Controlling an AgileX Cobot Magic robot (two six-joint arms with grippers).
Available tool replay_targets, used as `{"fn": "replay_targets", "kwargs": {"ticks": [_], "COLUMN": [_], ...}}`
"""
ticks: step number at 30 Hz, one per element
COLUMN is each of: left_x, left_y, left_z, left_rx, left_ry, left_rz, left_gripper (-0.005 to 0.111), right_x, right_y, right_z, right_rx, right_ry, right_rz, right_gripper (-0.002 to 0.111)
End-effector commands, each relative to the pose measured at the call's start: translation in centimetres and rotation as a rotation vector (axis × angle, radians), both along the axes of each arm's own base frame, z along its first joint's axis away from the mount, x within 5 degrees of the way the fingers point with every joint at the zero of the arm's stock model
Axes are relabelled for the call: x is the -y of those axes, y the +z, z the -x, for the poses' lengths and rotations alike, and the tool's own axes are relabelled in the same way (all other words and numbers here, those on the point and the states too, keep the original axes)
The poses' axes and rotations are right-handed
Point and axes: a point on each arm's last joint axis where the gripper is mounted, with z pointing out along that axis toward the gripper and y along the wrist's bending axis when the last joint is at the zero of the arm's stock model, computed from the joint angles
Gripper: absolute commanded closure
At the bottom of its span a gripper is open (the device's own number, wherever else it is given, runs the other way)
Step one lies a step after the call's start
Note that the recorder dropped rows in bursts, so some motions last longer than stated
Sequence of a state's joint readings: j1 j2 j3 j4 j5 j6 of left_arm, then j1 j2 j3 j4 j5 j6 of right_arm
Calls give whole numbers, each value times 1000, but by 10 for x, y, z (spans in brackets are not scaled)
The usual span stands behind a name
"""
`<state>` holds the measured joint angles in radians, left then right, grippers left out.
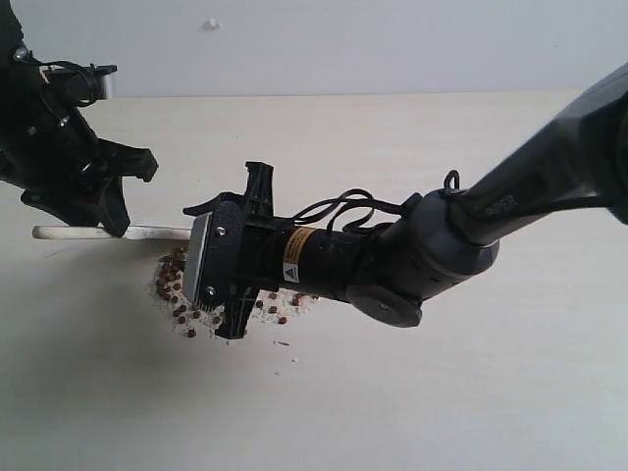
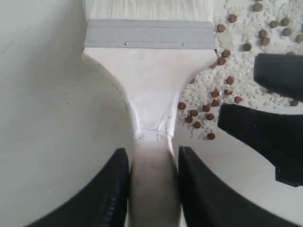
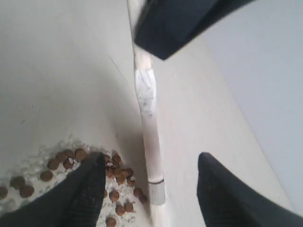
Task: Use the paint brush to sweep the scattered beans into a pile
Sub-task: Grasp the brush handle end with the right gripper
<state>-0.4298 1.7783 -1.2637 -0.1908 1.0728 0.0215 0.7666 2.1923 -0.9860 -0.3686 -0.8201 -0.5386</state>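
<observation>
The black left gripper [image 1: 126,196] grips the slim handle of a pale wooden paint brush [image 1: 147,233] held above the cream tabletop [image 1: 442,402]. Its lower finger crosses that handle. The black right gripper [image 1: 243,253], jaws half open, covers the brush's head end. Under and just ahead of it, small round reddish-brown beans [image 1: 173,280] lie among white grains [image 1: 160,291].

A pale cream table [image 1: 442,392] is seen spread out on every side of the paint brush [image 1: 108,233], its surface matt and plain. Beyond the brush, the table's far edge is met by a smooth light grey wall [image 1: 392,39]. On that wall, past the brush's head end, a small white speck [image 1: 211,24] is picked out. Soft, even light is thrown over it all, and only faint shadows are cast beside the handle.
</observation>
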Motion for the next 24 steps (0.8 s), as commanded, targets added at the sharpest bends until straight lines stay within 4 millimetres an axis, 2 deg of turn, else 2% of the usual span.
{"fn": "replay_targets", "kwargs": {"ticks": [1,11,19,24], "left_x": [1,1,2,3], "left_y": [1,1,2,2], "left_z": [-2,-3,-5,-5], "left_rx": [9,22,47,45], "left_ry": [0,-1,-10,-4], "left_rz": [13,17,25,39], "left_gripper": [107,107,107,107], "right_x": [0,-29,-41,-42], "right_y": [-5,-8,-9,-8], "right_z": [-6,-27,-30,-31], "right_rx": [4,-110,-177,-190], "right_ry": [-10,27,81,75], "right_rz": [-42,-129,-140,-149], "right_gripper": [54,54,55,68]}}
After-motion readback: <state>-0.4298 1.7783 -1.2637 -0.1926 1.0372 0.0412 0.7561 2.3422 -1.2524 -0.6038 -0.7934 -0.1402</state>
